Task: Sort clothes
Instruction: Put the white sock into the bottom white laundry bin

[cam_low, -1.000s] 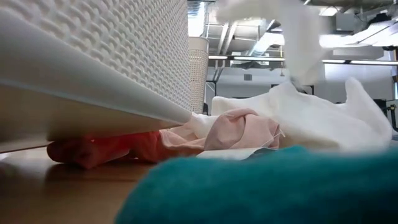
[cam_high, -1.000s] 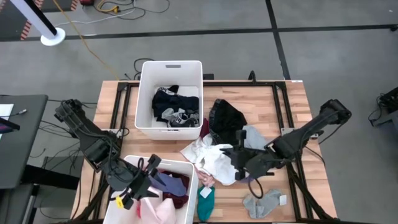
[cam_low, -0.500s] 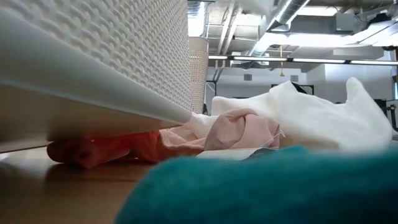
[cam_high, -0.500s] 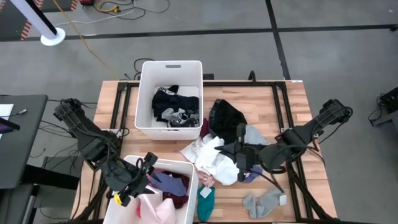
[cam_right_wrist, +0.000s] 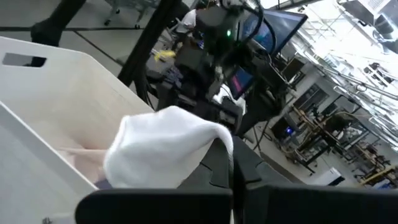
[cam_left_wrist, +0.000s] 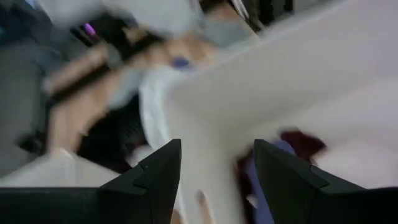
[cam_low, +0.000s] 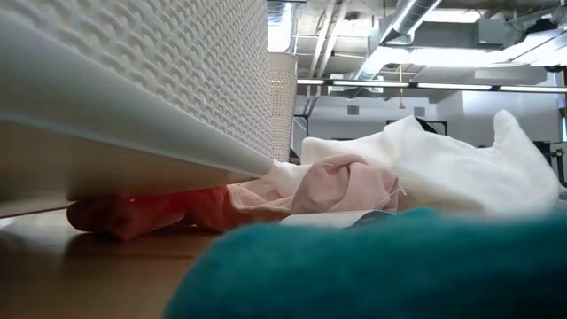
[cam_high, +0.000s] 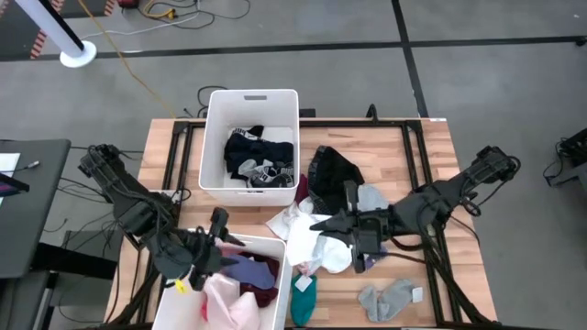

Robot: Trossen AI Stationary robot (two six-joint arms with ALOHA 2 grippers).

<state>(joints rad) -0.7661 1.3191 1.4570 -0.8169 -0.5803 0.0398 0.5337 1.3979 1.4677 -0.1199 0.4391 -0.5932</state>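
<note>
Gripping white garment (cam_right_wrist: pixel 165 146), right claw (cam_high: pixel 332 225), no legible writing

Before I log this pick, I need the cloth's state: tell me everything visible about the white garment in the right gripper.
The white garment is soft, plain, matte fabric, bunched into a rounded fold. The right gripper is shut on it, over the table's middle, beside the near bin. The cloth drapes over the dark fingers, and its lower part hangs toward the clothes pile. No print or label shows.

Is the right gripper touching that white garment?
Touching. The right wrist view shows the white garment pinched in the shut right gripper; the high view shows it hanging from there.
</note>
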